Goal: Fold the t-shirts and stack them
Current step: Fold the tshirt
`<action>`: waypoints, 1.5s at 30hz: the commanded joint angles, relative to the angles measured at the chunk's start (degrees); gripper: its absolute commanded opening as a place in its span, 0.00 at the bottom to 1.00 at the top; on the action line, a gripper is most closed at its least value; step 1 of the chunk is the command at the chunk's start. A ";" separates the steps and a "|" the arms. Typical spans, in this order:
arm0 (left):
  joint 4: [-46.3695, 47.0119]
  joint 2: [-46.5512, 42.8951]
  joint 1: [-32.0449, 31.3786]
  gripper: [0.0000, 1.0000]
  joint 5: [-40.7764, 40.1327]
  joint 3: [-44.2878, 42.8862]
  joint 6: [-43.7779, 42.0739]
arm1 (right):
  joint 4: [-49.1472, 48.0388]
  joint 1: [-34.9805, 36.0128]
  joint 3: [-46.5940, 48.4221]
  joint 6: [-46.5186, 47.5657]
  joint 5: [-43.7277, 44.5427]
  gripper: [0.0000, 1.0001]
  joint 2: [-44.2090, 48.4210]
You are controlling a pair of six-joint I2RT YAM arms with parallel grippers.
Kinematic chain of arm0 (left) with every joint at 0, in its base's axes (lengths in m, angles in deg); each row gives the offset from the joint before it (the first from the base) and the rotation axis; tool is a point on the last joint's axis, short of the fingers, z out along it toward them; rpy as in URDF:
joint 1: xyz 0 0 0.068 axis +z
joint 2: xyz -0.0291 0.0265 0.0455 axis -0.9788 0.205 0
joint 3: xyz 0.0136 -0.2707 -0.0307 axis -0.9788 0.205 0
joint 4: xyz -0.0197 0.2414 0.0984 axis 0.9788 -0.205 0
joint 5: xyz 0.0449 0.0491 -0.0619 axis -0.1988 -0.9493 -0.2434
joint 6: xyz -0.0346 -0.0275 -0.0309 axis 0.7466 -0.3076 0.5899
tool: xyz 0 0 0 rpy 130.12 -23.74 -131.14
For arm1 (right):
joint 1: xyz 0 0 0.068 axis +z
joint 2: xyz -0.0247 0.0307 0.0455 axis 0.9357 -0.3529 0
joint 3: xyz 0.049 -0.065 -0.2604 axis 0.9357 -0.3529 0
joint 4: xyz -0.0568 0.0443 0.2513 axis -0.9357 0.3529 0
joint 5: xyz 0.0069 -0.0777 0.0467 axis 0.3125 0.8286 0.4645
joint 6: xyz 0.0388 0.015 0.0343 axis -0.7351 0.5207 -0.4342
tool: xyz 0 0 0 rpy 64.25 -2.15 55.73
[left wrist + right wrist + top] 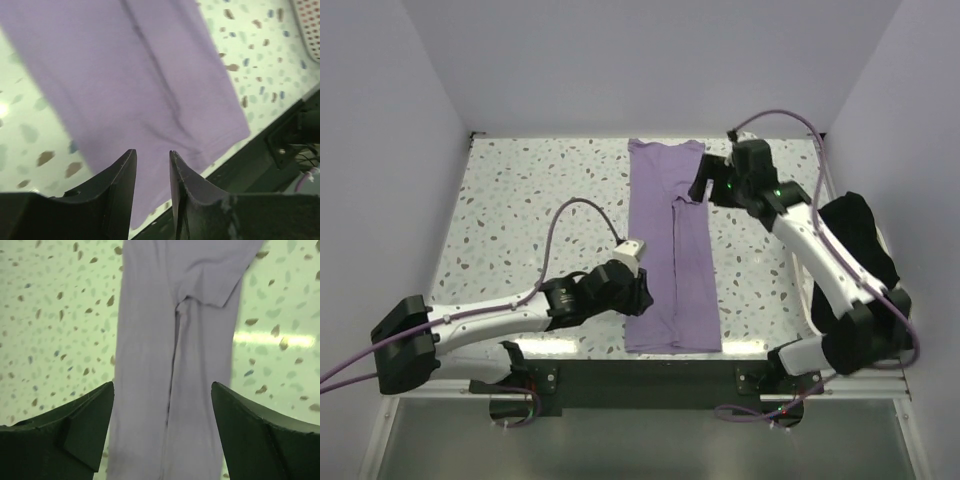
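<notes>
A purple t-shirt [670,260] lies flat on the speckled table [530,200], folded lengthwise into a long strip with both sides meeting along a centre seam. My left gripper [642,290] hovers at the shirt's left edge near its near end. In the left wrist view the gripper [152,152] has its jaws a narrow gap apart and empty, above the shirt [150,75]. My right gripper [703,185] is over the shirt's far right part. In the right wrist view this gripper [162,385] is wide open and empty, spanning the strip [170,365].
A dark pile of cloth [855,245] sits at the table's right side behind my right arm. A white mesh edge [307,25] shows in the left wrist view's corner. The black front rail [640,375] runs along the near edge. White walls enclose the table.
</notes>
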 commanded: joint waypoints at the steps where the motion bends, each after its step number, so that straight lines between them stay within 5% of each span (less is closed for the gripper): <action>1: -2.14 -6.92 4.56 0.37 5.02 6.28 2.87 | -5.34 0.06 -19.36 -10.41 -6.70 0.81 10.90; 5: -4.42 -9.50 5.01 0.44 7.21 8.75 3.39 | -5.36 0.94 -39.49 -16.48 -11.20 0.74 26.89; 15: -1.27 -10.12 5.71 0.48 14.78 17.71 10.16 | 7.55 1.20 -56.05 -20.09 -17.54 0.64 43.36; 31: 8.13 -6.07 5.62 0.48 21.20 23.25 14.03 | 14.33 1.20 -64.94 -23.17 -17.10 0.57 47.59; 37: 13.75 -3.00 5.71 0.47 22.25 24.39 15.44 | 9.68 1.20 -67.74 -24.75 -20.35 0.43 44.79; 45: 15.08 -1.76 5.62 0.19 22.87 25.45 16.40 | 2.92 1.82 -70.39 -26.51 -23.77 0.25 41.71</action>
